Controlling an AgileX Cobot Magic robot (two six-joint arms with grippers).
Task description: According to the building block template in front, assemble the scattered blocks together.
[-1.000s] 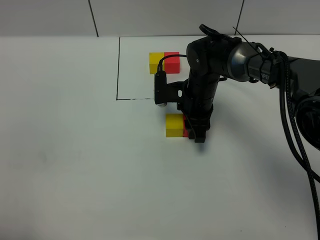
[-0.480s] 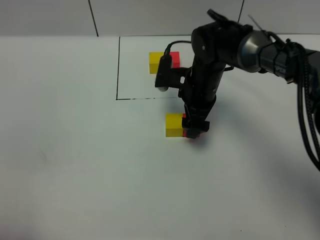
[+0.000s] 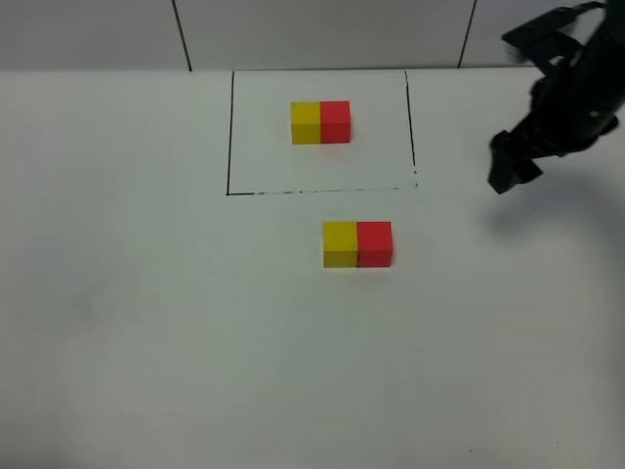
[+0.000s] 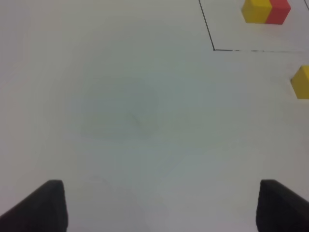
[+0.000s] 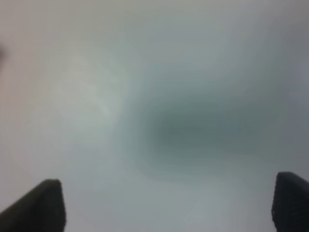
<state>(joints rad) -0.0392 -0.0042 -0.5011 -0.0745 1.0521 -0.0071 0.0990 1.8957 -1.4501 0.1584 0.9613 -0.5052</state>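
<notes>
The template, a yellow block (image 3: 306,123) joined to a red block (image 3: 335,122), sits inside the black outlined square (image 3: 230,137); it also shows in the left wrist view (image 4: 266,11). In front of the square a second yellow block (image 3: 340,244) and red block (image 3: 374,243) stand touching side by side, yellow on the left. The yellow one shows at the edge of the left wrist view (image 4: 301,82). My right gripper (image 3: 508,171) is open and empty, raised at the far right. Its fingertips (image 5: 48,205) show over bare blurred table. My left gripper (image 4: 157,208) is open and empty, out of the exterior view.
The white table (image 3: 146,322) spreads around the blocks. The right arm (image 3: 571,88) hangs over the table's far right side. A wall with panel seams runs along the back.
My right gripper let go of the red block beside the yellow one, rose and swung away to the far right. The two front blocks now stand uncovered.
</notes>
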